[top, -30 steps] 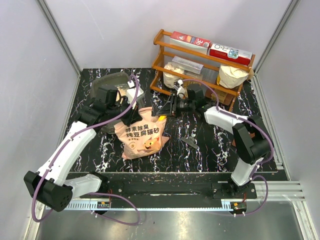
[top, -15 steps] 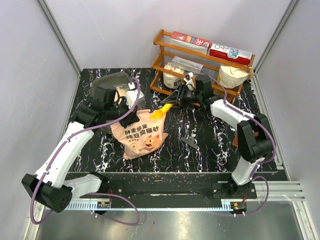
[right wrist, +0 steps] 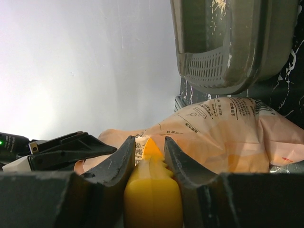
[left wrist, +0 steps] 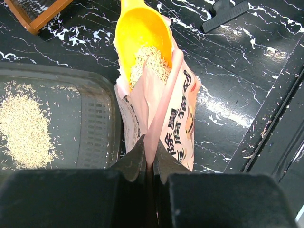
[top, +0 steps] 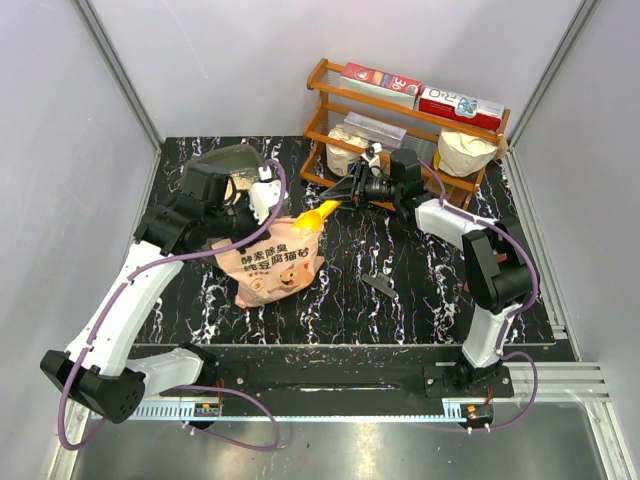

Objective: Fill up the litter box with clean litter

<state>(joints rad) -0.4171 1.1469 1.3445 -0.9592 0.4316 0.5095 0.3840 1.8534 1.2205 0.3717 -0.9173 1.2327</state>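
The pink bag (left wrist: 173,111) stands on the table, and my left gripper (left wrist: 148,151) is shut on its top edge. A yellow scoop (left wrist: 142,31) hangs over the bag's open mouth with clean litter (left wrist: 151,59) in its bowl. My right gripper (right wrist: 148,145) is shut on the scoop handle (right wrist: 152,190). The grey litter box (left wrist: 102,118) lies just left of the bag, with a pile of litter (left wrist: 23,128) in it. In the top view the bag (top: 272,265), scoop (top: 318,213), left gripper (top: 258,212), right gripper (top: 347,194) and litter box (top: 225,160) all show, the box partly hidden under the left arm.
A wooden rack (top: 400,135) with boxes and sacks stands at the back right, close behind the right arm. A black clip (top: 380,285) lies on the marble table right of the bag. Grey walls close in both sides.
My right gripper has drawn back toward the rack and lifted the scoop out of the bag's mouth. The left gripper has pulled the bag a little to the left.
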